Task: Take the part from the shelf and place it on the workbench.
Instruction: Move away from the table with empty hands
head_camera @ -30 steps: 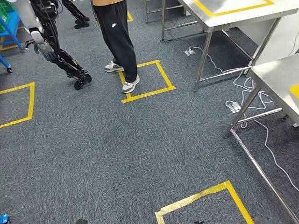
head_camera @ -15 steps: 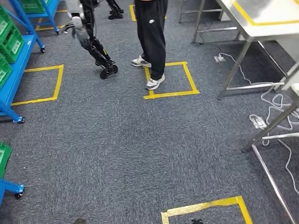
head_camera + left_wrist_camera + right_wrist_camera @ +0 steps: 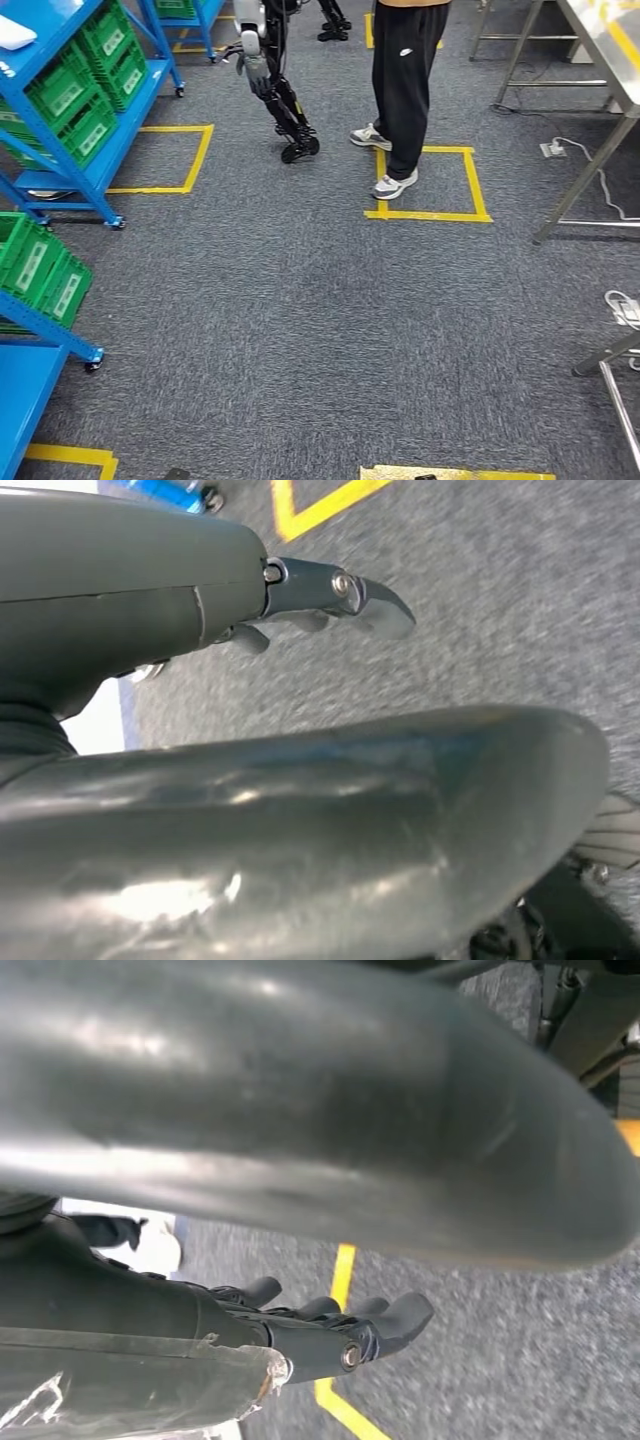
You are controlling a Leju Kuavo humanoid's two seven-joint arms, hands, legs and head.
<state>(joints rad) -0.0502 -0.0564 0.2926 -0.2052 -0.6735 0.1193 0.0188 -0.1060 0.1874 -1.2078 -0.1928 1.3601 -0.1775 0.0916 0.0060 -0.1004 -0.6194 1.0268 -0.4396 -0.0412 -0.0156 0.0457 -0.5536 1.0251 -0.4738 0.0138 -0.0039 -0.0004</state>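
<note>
Part itself: you can't pick it out yet, too small or hidden to tell. Best guess is that it sits on the blue shelf (image 3: 90, 170) at the robot's left front, among the green bins (image 3: 90, 75); a white flat item (image 3: 15, 33) lies on the top level, unclear what it is. A nearer shelf section (image 3: 30, 340) with more green bins is hard on the left.

Key relation: the shelf lies left and forward, well apart from both hands. Your left hand (image 3: 332, 595) is on the nearer side, so it looks like the better candidate for the reach. It hangs down over the carpet, fingers loosely apart, holding nothing. The right hand (image 3: 355, 1325) hangs the same way, fingers spread a little, nothing in it.

Steel worktop (image 3: 604, 30) sits far right, across the floor from the shelf, so you carry across after the grasp. A person (image 3: 404, 80) stands on a yellow tape square (image 3: 430, 185) between the two, with another robot (image 3: 275, 70) just beside; likely the main obstruction risk. Judged stage: approach only, nothing taken yet.
</note>
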